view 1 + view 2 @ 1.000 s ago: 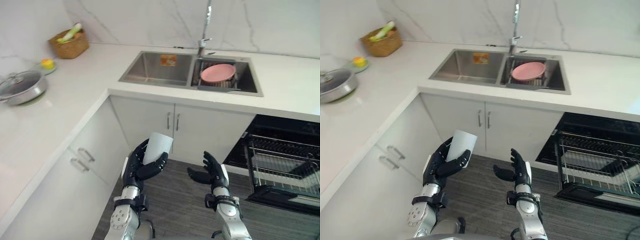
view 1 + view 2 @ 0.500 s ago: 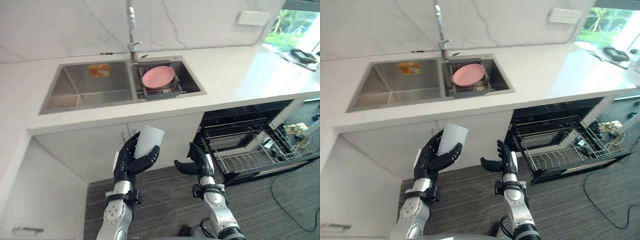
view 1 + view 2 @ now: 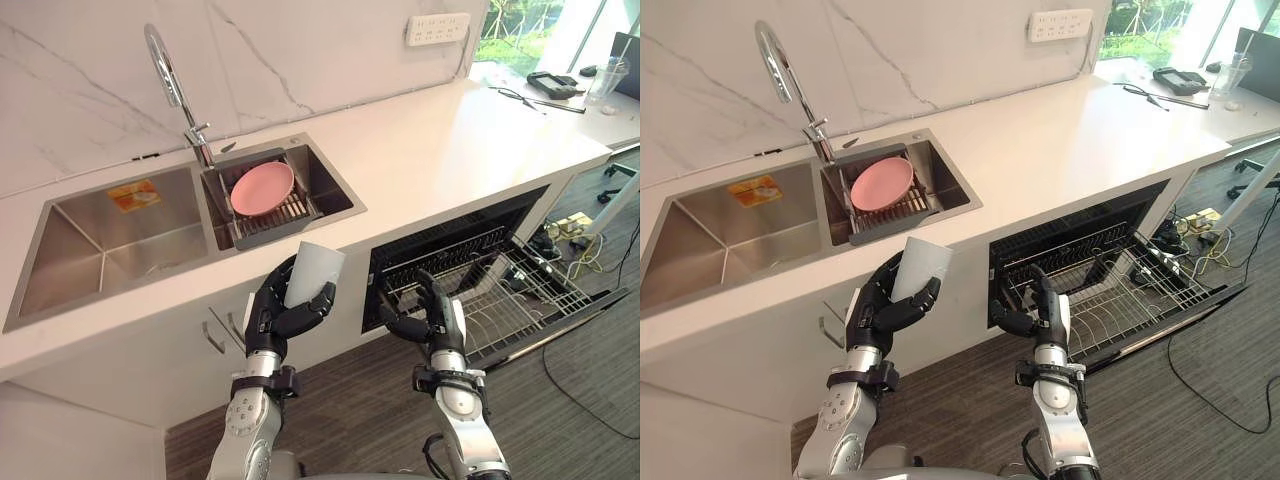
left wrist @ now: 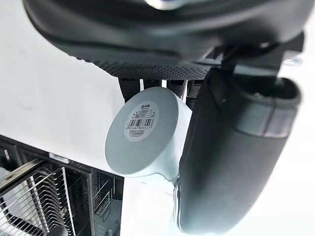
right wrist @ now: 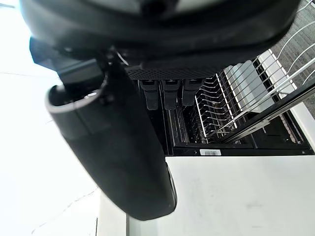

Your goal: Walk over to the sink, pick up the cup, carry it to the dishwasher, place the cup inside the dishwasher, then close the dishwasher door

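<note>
The left robot hand (image 3: pixel 280 322) is raised in front of the white cabinet doors (image 3: pixel 215 335), over the grey floor (image 3: pixel 350 420). Its fingers and thumb are curled round the near part of the white cup (image 3: pixel 316 272). The cup sits in the crook of that grip, with its far half standing clear beyond the fingers. Its long axis is close to level, pointing away from the robot. The mouth points forward, and the labelled base faces back towards the wrist, as the left wrist view shows.

Just beside it, on the robot's right, the right robot hand (image 3: pixel 432 318) is level with the left one. Its fingers are loosely spread and it holds nothing.

Beyond the right robot hand the dishwasher (image 3: pixel 450 245) stands open under the bench (image 3: pixel 450 140). Its wire rack (image 3: pixel 515 290) is drawn out over the lowered door (image 3: pixel 575 318).

On the bench top, past the cup, is the double sink (image 3: pixel 100 250). In the sink's right basin a pink plate (image 3: pixel 262 187) lies on a drain rack. The tap (image 3: pixel 170 80) rises behind the sink. A wall socket (image 3: pixel 438 28) sits on the marble wall further right.
</note>
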`<state>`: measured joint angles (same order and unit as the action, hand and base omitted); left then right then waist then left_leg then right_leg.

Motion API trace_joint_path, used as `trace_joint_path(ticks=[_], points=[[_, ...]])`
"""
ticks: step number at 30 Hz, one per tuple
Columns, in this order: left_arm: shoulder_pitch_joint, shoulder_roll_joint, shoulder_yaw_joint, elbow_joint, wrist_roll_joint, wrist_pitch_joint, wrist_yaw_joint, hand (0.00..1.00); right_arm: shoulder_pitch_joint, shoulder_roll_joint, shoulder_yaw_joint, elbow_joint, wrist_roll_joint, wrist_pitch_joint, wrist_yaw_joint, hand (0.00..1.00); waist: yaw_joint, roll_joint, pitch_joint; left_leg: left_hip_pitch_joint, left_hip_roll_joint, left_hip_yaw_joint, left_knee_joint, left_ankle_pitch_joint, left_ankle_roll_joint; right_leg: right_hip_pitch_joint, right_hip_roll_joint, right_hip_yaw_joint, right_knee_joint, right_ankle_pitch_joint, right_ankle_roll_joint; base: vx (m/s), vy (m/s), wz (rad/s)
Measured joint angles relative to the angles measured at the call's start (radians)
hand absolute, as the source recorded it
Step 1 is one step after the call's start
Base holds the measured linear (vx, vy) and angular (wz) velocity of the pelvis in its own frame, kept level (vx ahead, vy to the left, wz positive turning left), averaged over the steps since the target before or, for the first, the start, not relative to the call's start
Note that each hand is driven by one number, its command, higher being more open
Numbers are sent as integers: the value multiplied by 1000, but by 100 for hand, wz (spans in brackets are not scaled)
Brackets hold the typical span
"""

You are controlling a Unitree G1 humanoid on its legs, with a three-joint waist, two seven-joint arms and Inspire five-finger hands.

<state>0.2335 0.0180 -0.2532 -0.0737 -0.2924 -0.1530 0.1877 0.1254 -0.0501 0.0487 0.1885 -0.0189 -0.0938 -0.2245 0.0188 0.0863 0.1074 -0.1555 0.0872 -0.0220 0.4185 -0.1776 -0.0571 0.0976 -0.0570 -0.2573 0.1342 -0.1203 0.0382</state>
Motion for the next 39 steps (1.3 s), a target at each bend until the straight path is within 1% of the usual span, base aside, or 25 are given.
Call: trace_joint_path(ticks=[1, 2, 3, 4, 8, 13, 16, 20, 21, 25, 30, 35, 39], points=[[2, 12, 0, 0, 0, -1, 7, 30, 8, 11, 2, -1, 5, 1, 0, 90, -3, -15, -1, 20, -10, 8, -21, -1, 3, 5, -16, 16, -1, 1, 2, 129, 149, -28], [0, 18, 2, 0, 0, -1, 9, 30, 9, 19, 3, -1, 6, 1, 1, 90, -9, -24, -2, 24, -20, 11, -32, 2, 9, 4, -26, 22, -2, 0, 3, 119, 172, -12], [-3, 27, -2, -3, 0, -3, 5, 30, 9, 30, 2, -2, 17, 1, 3, 90, -14, -39, -4, 37, -40, 29, -66, 12, 25, -6, -51, 43, -1, 0, 3, 117, 194, -16], [-3, 32, -16, -10, 0, -4, 5, 30, 9, 32, -1, -3, 22, 1, 7, 90, -7, -44, -2, 53, -50, 43, -83, 18, 34, -8, -59, 55, -1, 0, 3, 92, 158, -21], [-3, 33, -33, -11, 3, -4, 5, 30, 9, 36, 0, -14, 26, 1, 23, 90, -11, -50, -2, 93, -73, 71, -137, 29, 51, -7, -83, 94, -4, 2, 6, 50, 82, -18], [4, 35, -32, -34, 19, -3, 7, 30, 27, 41, 9, -58, 26, 1, 28, 90, -10, -65, -7, 103, -70, 104, -166, 35, 53, -15, -81, 129, -31, 13, 25, 11, 4, -20], [7, 34, -40, -64, 21, -3, 7, 30, 54, 42, 8, -92, 31, 0, 32, 90, -13, -71, -9, 116, -70, 119, -180, 36, 52, -14, -78, 145, -36, 16, 27, -2, -6, -15], [7, 35, -40, -92, 52, -4, 11, 30, 90, 49, 17, -135, 64, -3, 48, 90, -16, -87, -19, 137, -70, 129, -206, 43, 49, -7, -76, 156, -46, 20, 29, 0, -13, -12], [7, 36, -34, -92, 59, -4, 19, 30, 93, 49, 33, -152, 78, -6, 55, 90, -15, -90, -21, 150, -68, 145, -217, 45, 48, -6, -75, 172, -47, 22, 32, -3, -7, -23], [4, 36, -28, -92, 82, -3, 39, 30, 116, 53, 57, -220, 119, -25, 80, 90, -17, -92, -22, 168, -68, 165, -233, 48, 50, -6, -76, 192, -48, 26, 33, -12, 8, -19], [-1, 43, -14, -92, 129, -3, 57, 30, 123, 55, 87, -265, 204, -47, 115, 90, -32, -107, -33, 186, -70, 180, -252, 53, 52, -5, -76, 206, -50, 31, 32, -10, 12, -9], [-39, 55, -9, -86, 148, -3, 77, 30, 123, 44, 118, -318, 251, -56, 139, 90, -35, -107, -34, 194, -70, 206, -265, 57, 54, -6, -77, 230, -70, 48, 36, -22, 17, -15], [-67, 57, -10, -76, 174, -3, 80, 30, 121, 33, 138, -326, 280, -69, 147, 90, -37, -107, -35, 198, -71, 211, -270, 60, 56, -8, -78, 233, -71, 50, 38, -22, 9, -5]])
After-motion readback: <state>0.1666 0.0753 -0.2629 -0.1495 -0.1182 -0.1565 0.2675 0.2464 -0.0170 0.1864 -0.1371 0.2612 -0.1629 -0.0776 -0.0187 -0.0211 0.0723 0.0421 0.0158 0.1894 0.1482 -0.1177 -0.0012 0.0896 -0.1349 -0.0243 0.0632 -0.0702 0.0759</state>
